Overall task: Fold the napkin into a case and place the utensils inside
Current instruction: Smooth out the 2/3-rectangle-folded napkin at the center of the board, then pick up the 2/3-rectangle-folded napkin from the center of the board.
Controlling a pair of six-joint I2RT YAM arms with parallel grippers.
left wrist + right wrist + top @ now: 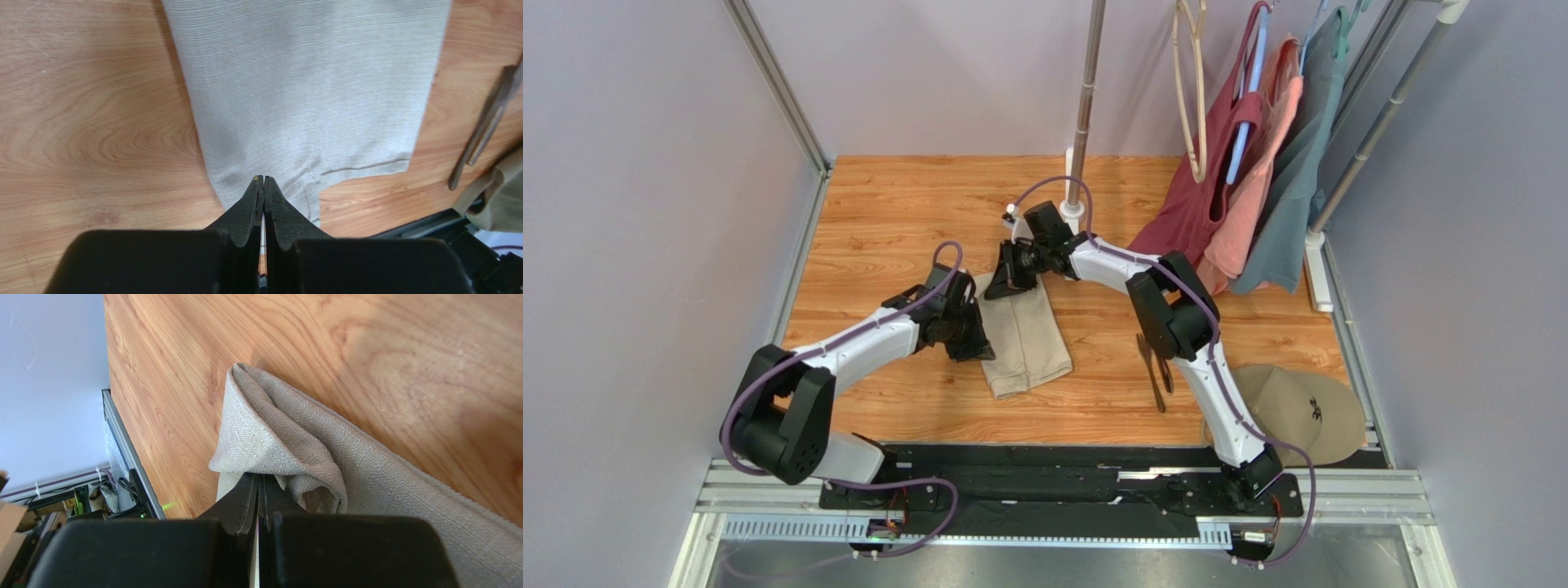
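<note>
The table (pixel 891 221) is orange-brown wood-grain board, its grain running in long loops (plainest in the wrist views). Plain grey-lilac walls close it in: a left wall (pixel 646 184), a back wall (pixel 952 74) and a right wall (pixel 1492 270). A slanting metal post (pixel 777 83) stands at the left back corner, and an upright pole (pixel 1087 86) rises at the back middle. At the right back, a rack (pixel 1382 123) carries maroon, salmon and grey-teal garments (pixel 1253 208), with a bare wooden hanger (pixel 1194 86) beside them. An aluminium rail (pixel 768 493) runs along the near edge. The light is even and soft, and the shadows are faint.
</note>
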